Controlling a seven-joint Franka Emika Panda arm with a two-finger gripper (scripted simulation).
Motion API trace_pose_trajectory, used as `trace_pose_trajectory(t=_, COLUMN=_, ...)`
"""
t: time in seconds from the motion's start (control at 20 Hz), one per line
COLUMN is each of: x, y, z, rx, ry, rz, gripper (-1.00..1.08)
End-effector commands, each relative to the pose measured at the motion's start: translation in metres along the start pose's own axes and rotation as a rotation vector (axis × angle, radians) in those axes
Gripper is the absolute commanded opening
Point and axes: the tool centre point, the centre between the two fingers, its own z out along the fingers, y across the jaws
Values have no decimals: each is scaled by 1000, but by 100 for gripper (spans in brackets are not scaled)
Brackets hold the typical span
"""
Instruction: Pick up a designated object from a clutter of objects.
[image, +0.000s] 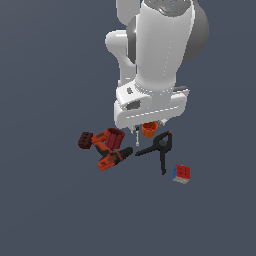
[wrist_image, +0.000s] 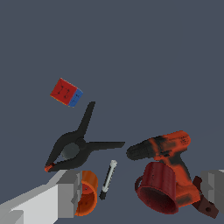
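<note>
Two cups sit in the pile. The dark red cup (wrist_image: 159, 188) lies on its side against the drill (wrist_image: 168, 151), its ribbed wall and dark open mouth showing nothing inside. The orange cup (wrist_image: 87, 192) stands upright, just beside one finger (wrist_image: 70, 194) of the end effector (wrist_image: 142, 192); its visible inside looks empty, though the finger hides part of it.

The end effector is spread wide, its two grey fingers at opposite edges of the wrist view, with the screw (wrist_image: 108, 179), the red cup and part of the drill between them. It holds nothing. Whether the finger touches the orange cup cannot be told.

The puzzle cube (image: 182, 173) lies alone on the flat grey tabletop (image: 50, 210), well apart from the pile, beyond the clamp's (image: 160, 146) long handle, toward the exterior view's right. It is a boxy block with a red face and a blue face, each split into small squares.

The clamp is matt black with an orange tip and two thin handles. The drill is red and black. A dark red block (image: 85, 140) lies at the pile's far edge on the exterior view's left.
</note>
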Motion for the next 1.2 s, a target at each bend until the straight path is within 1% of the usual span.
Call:
trace_pose_trajectory(t=0.0, x=13, y=-10, z=15, rx=-8, ry=-5, rz=-89, gripper=100)
trace_pose_trajectory(t=0.3, x=45, y=-40, z=60, rx=-21, ry=-17, rz=-332, gripper=100)
trace_pose_trajectory(t=0.65, x=75, y=-82, z=117, rx=-22, ry=-26, rz=-613, gripper=100)
trace_pose_trajectory(t=0.9, x=89, y=-110, z=155, rx=-15, ry=-27, rz=-790, gripper=100)
trace_pose_trajectory(t=1.15, x=97, y=-132, z=183, rx=-7, ry=-26, rz=-915, gripper=100)
